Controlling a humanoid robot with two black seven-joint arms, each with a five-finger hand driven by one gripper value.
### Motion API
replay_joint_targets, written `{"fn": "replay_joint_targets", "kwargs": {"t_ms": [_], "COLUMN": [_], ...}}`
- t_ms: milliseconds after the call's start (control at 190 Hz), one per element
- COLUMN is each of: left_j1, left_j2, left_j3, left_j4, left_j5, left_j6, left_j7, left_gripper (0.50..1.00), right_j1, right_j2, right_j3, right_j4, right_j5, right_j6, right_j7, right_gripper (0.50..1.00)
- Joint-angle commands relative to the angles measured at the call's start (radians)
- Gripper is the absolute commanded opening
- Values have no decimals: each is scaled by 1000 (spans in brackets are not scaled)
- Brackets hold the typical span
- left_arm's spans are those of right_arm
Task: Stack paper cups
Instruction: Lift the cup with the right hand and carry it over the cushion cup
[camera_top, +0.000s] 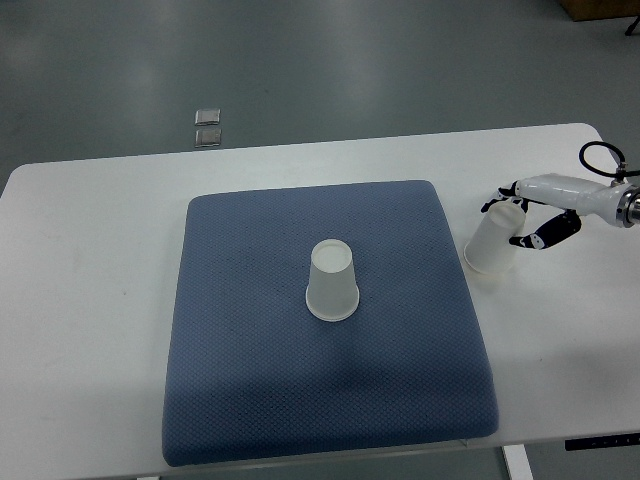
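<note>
**Right hand holds a tilted cup off the mat's right edge**

The near edge of the white desk (80, 400) shows near the bottom of the frame, as does the near-left corner of the blue mat (330, 400). At the mat's middle an upside-down paper cup (332, 283) stands on its rim, closed base up, its long axis close to upright.

Further back and to the right, the second paper cup (493, 244) is tilted, mouth pointing down-left toward the mat's right edge and base up-right, inside the right hand (522, 222). The fingers (545, 235) wrap around the cup's upper part; their contact points are partly hidden. The white forearm runs out of the right edge, cropped.

On the floor beyond the desk lie two small grey squares (209, 127), too small to identify.
</note>
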Motion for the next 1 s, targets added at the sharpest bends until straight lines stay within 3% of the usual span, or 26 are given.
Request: {"fn": "replay_joint_targets", "kwargs": {"t_ms": [0, 484, 994], "left_j1": [0, 0, 0], "left_j2": [0, 0, 0], "left_j3": [0, 0, 0], "left_j4": [0, 0, 0], "left_j5": [0, 0, 0], "left_j6": [0, 0, 0], "left_j7": [0, 0, 0], "left_gripper": [1000, 1000, 1000], "right_j1": [50, 217, 300], "right_j2": [-7, 10, 95], "right_j3": [5, 12, 14], "right_j4": [10, 297, 378], "right_j5": [13, 30, 63], "right_j6": [6, 146, 295], "right_j7": [5, -5, -14], "right_gripper": [562, 562, 568]}}
